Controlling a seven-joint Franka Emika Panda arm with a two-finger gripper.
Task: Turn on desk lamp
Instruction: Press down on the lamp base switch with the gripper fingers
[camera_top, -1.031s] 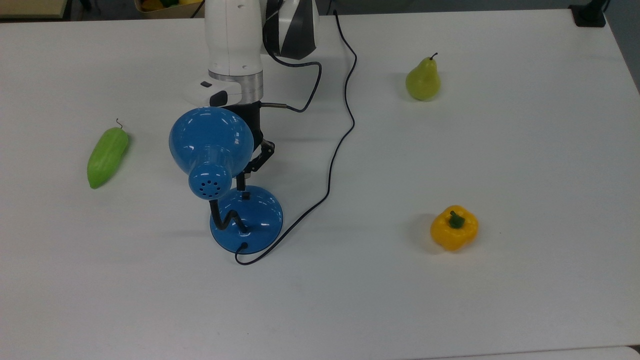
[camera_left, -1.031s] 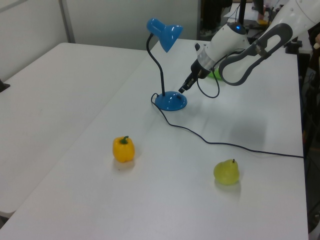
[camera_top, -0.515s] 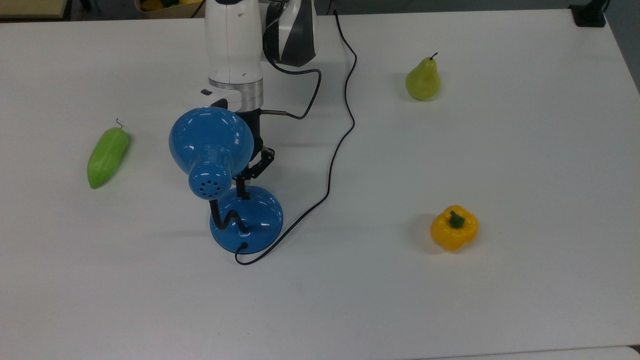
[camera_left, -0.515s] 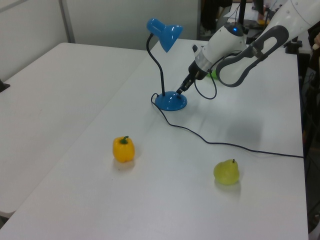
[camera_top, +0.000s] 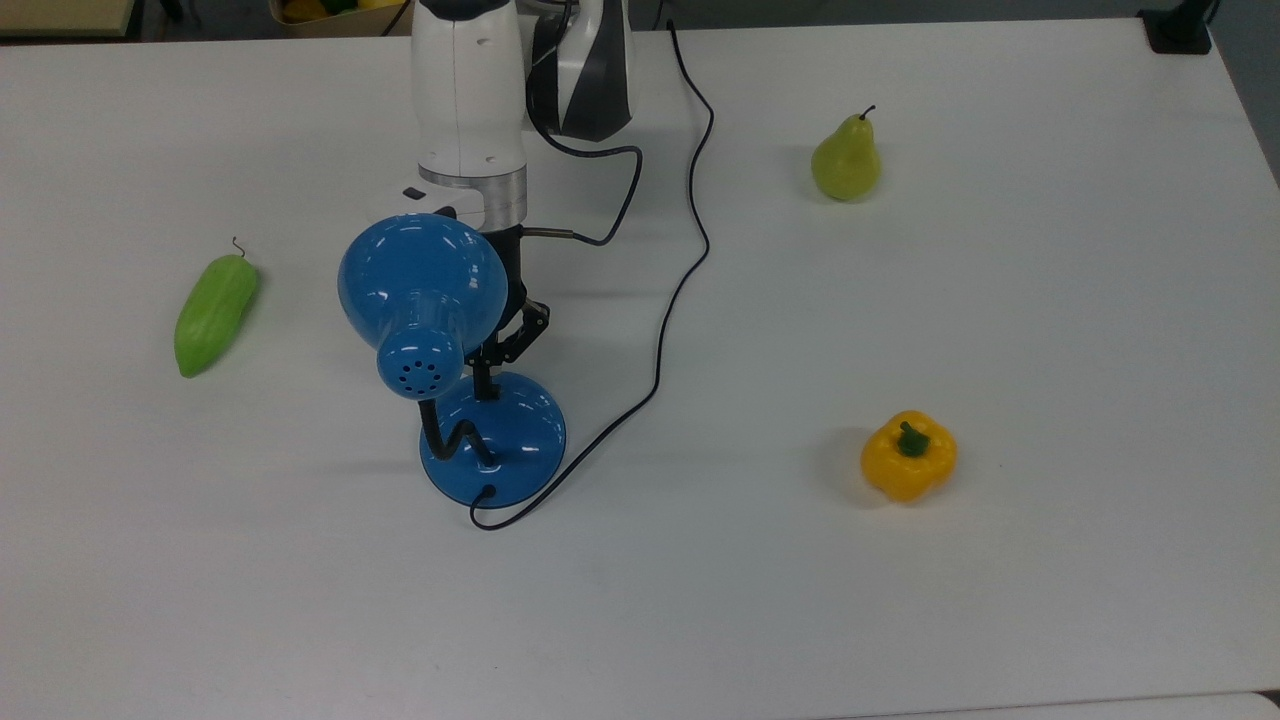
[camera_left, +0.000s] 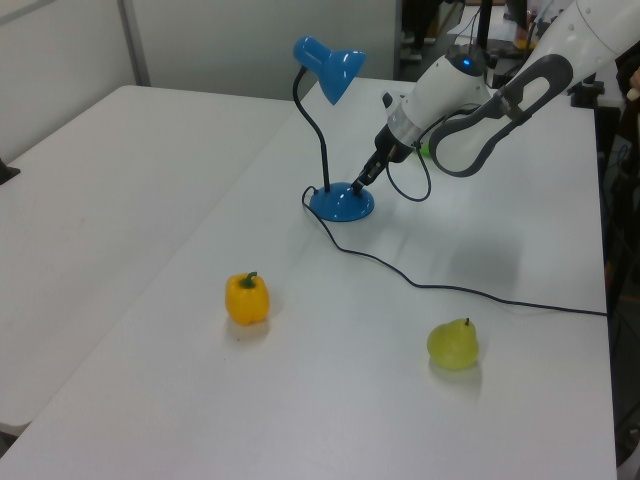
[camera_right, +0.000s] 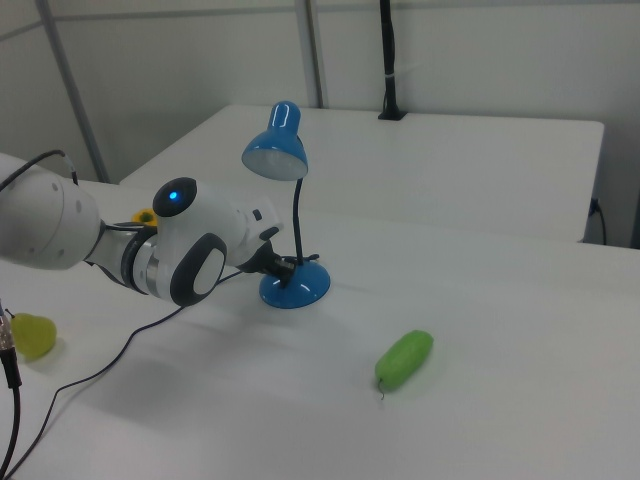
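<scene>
The desk lamp (camera_top: 455, 360) stands mid-desk, toward the top view's left. My gripper (camera_top: 487, 378) has dropped from just above onto the base's switch (camera_top: 491, 391), fingers seemingly pressed together. The shade shows no glow, so I judge the press unfinished.

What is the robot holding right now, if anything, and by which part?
Nothing is held. The gripper has its tip down at the desk lamp base, by the small black switch, pressing rather than grasping.
</scene>
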